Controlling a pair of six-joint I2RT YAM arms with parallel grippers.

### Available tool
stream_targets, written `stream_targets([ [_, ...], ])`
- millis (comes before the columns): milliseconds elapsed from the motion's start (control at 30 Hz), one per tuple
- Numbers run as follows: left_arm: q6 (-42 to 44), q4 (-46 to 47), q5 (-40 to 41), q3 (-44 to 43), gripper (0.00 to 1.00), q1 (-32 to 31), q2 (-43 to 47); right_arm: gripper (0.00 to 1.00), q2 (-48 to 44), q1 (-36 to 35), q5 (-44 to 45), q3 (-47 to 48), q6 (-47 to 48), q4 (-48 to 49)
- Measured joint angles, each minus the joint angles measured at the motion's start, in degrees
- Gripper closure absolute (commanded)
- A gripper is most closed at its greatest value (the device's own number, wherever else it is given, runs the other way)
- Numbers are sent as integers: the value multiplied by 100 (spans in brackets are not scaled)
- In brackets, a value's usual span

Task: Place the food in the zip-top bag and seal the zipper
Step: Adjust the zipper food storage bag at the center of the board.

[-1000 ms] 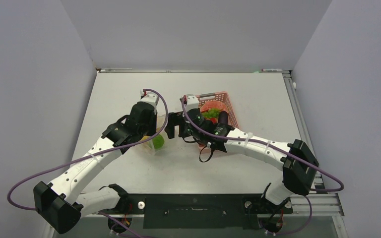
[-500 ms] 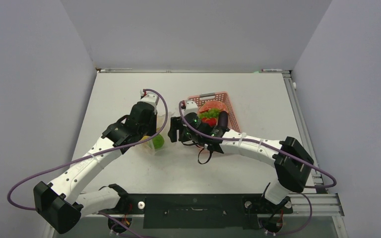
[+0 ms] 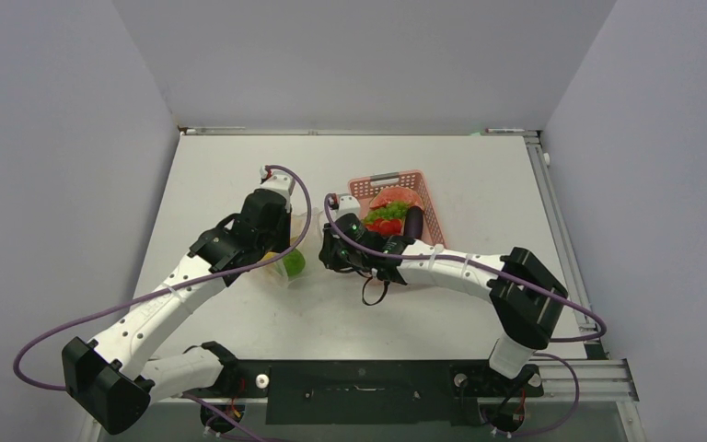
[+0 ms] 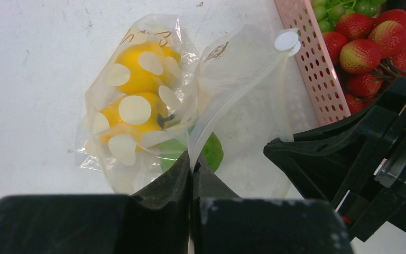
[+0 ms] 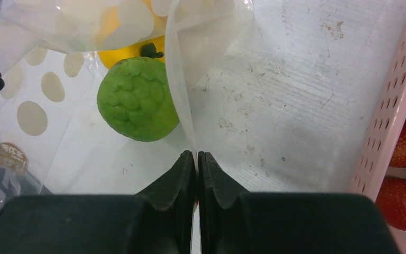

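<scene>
The clear zip-top bag [image 4: 243, 79] lies on the table with its mouth facing the basket. Inside it are two yellow pieces of food [image 4: 137, 69] and a bumpy green piece [image 5: 136, 98]. My left gripper [image 4: 192, 159] is shut on the bag's mouth edge, with the stiff zipper strip [image 4: 232, 90] running up from its jaws. My right gripper [image 5: 196, 154] is shut on the other thin lip of the bag [image 5: 180, 95], just right of the green piece. From above, both grippers [image 3: 285, 238] [image 3: 327, 249] meet at the bag.
The pink slotted basket [image 3: 426, 198] stands right behind my right arm and holds red pieces [image 4: 365, 47], green pieces and a dark purple eggplant [image 3: 413, 222]. Its wall [image 5: 396, 95] is close on the right gripper's right.
My right gripper has moved down to the bag's mouth and has shut on the bag's lip. The left arm has kept still, holding the bag.
</scene>
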State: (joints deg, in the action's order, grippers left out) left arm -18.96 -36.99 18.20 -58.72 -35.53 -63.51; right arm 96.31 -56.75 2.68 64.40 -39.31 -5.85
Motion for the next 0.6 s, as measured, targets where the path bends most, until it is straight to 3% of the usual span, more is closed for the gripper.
stream_targets([
  [600,-2,101,111,87,100,0,525,95,-61,2,675,1047,455,-345],
])
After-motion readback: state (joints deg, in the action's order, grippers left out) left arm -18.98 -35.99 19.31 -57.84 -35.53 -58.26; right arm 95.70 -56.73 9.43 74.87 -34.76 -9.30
